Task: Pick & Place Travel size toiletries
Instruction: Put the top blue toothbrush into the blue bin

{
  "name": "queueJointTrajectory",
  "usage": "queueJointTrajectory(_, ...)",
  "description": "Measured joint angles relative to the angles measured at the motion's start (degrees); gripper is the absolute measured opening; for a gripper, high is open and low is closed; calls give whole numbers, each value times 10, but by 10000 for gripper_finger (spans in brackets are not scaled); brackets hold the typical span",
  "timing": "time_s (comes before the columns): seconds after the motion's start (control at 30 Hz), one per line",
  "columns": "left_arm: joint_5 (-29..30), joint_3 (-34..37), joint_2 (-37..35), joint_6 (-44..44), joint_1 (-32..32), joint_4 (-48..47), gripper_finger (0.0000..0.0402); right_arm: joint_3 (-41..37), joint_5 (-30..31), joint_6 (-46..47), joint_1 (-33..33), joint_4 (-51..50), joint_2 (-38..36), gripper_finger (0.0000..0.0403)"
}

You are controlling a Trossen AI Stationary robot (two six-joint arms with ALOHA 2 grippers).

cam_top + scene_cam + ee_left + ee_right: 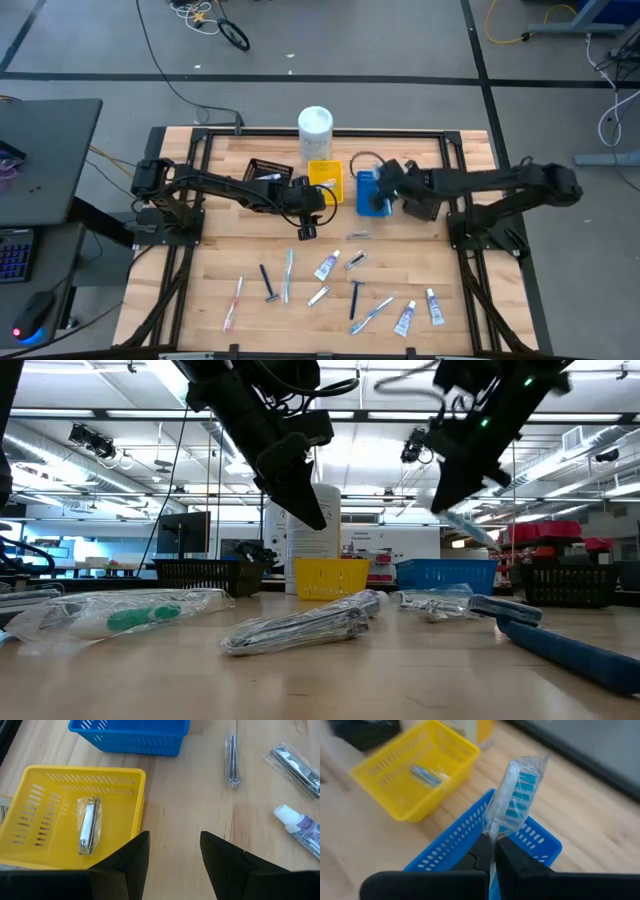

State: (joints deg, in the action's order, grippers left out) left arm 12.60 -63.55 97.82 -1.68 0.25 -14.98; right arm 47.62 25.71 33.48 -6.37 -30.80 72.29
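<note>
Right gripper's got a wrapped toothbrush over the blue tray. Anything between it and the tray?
Nothing visible. The right gripper is shut on the toothbrush, which hangs directly above the blue tray. No item shows in the part of the tray in view. The left gripper is open, off by the yellow tray.

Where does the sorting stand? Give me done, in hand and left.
Done: one silvery wrapped item lies in the yellow tray. In hand: the right gripper is shut on a wrapped toothbrush above the blue tray. The left gripper hangs open and empty beside the yellow tray. Left: about a dozen items on the table, such as a tube and a razor.
</note>
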Motion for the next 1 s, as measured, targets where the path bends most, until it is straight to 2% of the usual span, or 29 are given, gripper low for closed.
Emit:
queueJointTrajectory(0.07,0,0,0,0,0,2,183,0,-42,-15,-31,11,14,10)
queueJointTrajectory(0.27,0,0,0,0,0,5,183,0,-103,-67,-85,23,53,10)
queueJointTrajectory(0.43,-2,0,0,0,0,5,183,0,-159,-96,-114,27,57,36)
queueJointTrajectory(0.73,-2,0,0,9,0,5,183,0,-192,-119,-137,28,57,52)
queueJointTrajectory(1.0,-2,0,0,11,0,5,183,0,-282,-131,-139,27,57,54)
